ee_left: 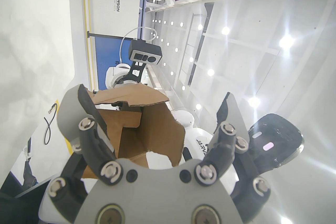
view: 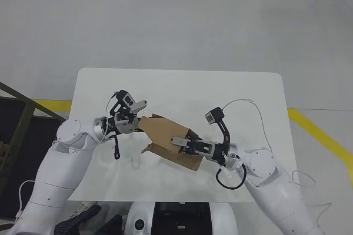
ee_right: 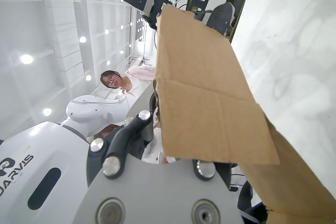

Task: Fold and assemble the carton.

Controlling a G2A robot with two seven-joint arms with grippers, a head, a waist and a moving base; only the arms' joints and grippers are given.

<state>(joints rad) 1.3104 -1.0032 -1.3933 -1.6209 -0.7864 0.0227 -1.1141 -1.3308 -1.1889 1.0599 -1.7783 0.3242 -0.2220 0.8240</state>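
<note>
The brown carton (view: pixel 167 138) is found partly erected over the middle of the white table (view: pixel 235 94), set slantwise between the two arms, with the flaps at the end facing the left arm unfolded. The left gripper (ee_left: pixel 155 95) is recorded as released, its fingers (ee_left: pixel 86 114) spread to either side of that open end. The right gripper (view: pixel 183 143) is placed at the opposite end with a finger laid over the top panel; whether it is clamped cannot be told.
</note>
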